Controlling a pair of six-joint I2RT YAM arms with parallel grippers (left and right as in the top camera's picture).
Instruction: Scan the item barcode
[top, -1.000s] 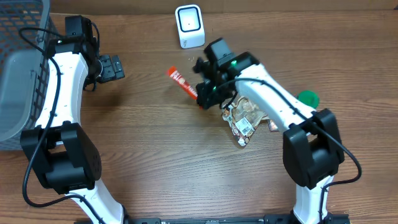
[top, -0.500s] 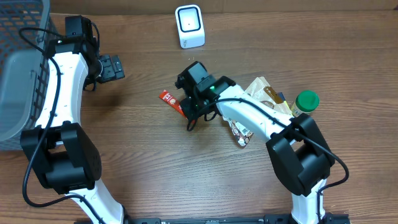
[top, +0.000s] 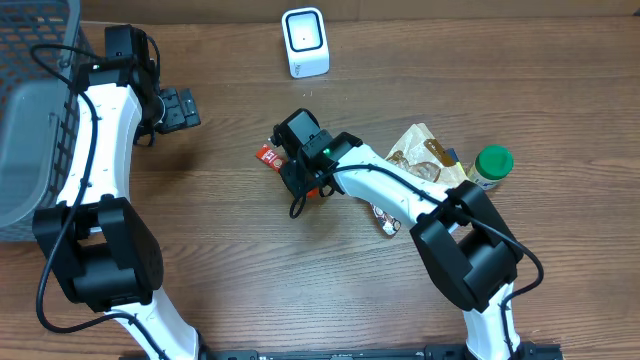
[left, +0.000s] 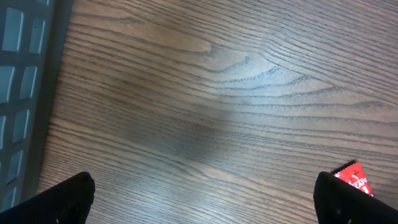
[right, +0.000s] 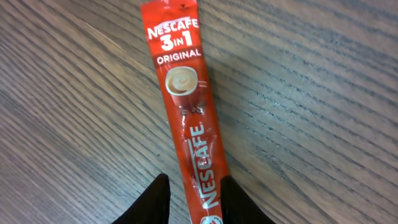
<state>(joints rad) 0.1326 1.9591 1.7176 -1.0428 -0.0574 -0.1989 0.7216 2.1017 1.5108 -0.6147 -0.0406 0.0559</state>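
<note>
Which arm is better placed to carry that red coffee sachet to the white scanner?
The right. The right gripper straddles the Nescafe sachet, a finger on either side. The left gripper hangs open near the basket, away from the sachet.

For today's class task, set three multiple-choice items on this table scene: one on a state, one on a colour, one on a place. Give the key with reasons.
1. The left end effector is:
A. open and empty
B. shut on a sachet
C. shut on a jar

2. The lid of the small round jar is:
A. red
B. green
C. blue

3. The white box-shaped barcode scanner stands:
A. in the left end effector
B. on the wooden table, beyond the red Nescafe sachet
C. on the jar

Key:
1 A, its fingers stand wide apart over bare wood.
2 B, the cap shows green from overhead.
3 B, it sits alone at the top of the overhead view.
</note>
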